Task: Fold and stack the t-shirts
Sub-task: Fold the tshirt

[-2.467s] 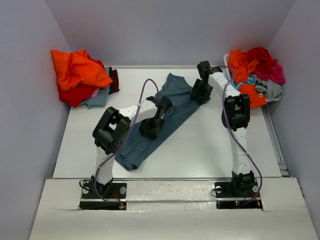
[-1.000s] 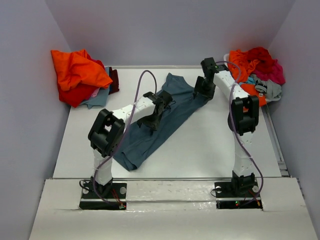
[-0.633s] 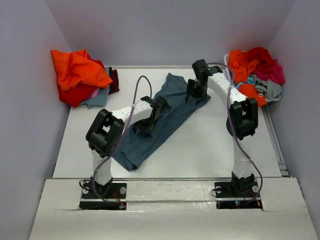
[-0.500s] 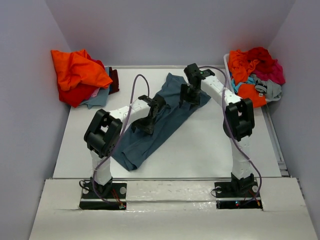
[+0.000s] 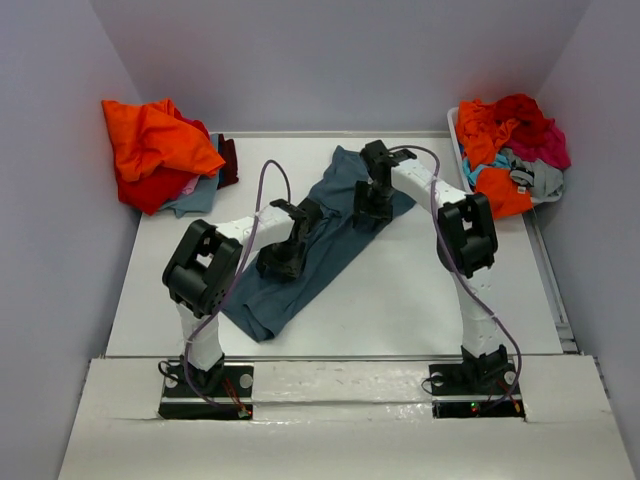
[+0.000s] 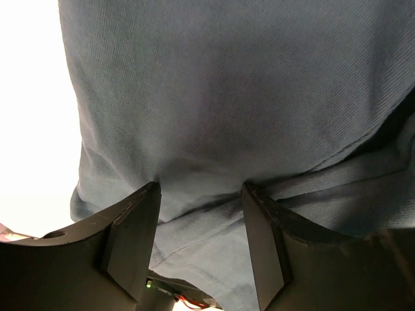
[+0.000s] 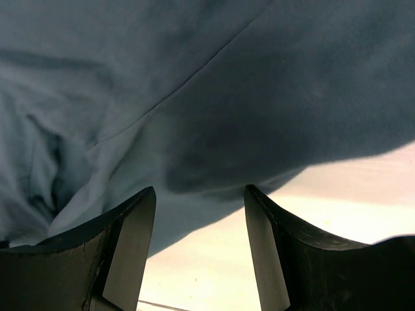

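A dark slate-blue t-shirt (image 5: 332,248) lies in a long diagonal strip across the white table (image 5: 420,290), roughly folded lengthwise. My left gripper (image 5: 279,263) stands open and low on its middle; in the left wrist view its fingertips (image 6: 200,188) straddle a wrinkled fold of the blue cloth (image 6: 227,97). My right gripper (image 5: 368,214) is open over the shirt's far right edge. In the right wrist view the gripper (image 7: 200,189) spans that cloth edge (image 7: 259,78) and bare table (image 7: 214,272). Neither gripper pinches the cloth.
A heap of orange, red and pale shirts (image 5: 152,150) lies at the back left corner. Another heap of orange, red, magenta, teal and grey shirts (image 5: 510,150) fills a white bin at the back right. Walls close in on three sides.
The right gripper has swung left from the shirt's far right corner to over its upper middle. The left gripper has slid toward the near left along the shirt. Both stayed open.
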Action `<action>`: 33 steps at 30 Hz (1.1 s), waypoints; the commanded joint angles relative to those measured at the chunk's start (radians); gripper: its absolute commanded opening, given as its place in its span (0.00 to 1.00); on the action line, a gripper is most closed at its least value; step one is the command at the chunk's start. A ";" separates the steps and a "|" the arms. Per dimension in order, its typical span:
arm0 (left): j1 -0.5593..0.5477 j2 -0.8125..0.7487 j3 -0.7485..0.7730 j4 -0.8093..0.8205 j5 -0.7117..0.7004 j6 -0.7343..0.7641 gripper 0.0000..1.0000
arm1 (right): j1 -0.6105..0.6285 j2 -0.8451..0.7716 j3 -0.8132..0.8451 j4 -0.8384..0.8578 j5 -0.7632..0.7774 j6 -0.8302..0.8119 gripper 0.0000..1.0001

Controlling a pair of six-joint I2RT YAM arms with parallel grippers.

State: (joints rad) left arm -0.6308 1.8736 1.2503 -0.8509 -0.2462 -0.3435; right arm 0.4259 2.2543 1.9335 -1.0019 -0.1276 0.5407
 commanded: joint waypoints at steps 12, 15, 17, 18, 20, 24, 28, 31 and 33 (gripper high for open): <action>0.028 0.005 -0.087 0.012 0.018 0.006 0.62 | -0.042 0.221 0.281 -0.049 0.029 0.004 0.63; 0.019 0.016 -0.091 0.016 0.042 0.012 0.61 | -0.065 0.275 0.381 -0.083 0.016 -0.005 0.63; 0.007 0.024 -0.091 0.016 0.057 0.017 0.61 | -0.078 0.312 0.450 -0.106 0.011 -0.015 0.63; 0.006 0.025 -0.092 0.016 0.067 0.021 0.61 | -0.088 0.321 0.467 -0.112 0.013 -0.018 0.63; -0.004 0.035 -0.092 0.021 0.096 0.029 0.60 | -0.099 0.346 0.495 -0.125 0.013 -0.022 0.63; -0.065 0.065 -0.066 0.015 0.125 0.052 0.58 | -0.133 0.358 0.513 -0.126 0.016 -0.035 0.63; -0.106 0.093 -0.023 -0.004 0.128 0.069 0.57 | -0.142 0.369 0.521 -0.122 0.016 -0.050 0.63; -0.147 0.110 0.004 -0.011 0.131 0.074 0.57 | -0.142 0.376 0.518 -0.126 0.008 -0.056 0.63; -0.156 0.122 0.030 -0.016 0.128 0.080 0.56 | -0.142 0.373 0.507 -0.124 0.002 -0.061 0.63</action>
State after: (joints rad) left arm -0.7486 1.9224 1.2854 -0.8585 -0.2127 -0.2646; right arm 0.3103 2.5813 2.4321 -1.1534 -0.1940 0.5346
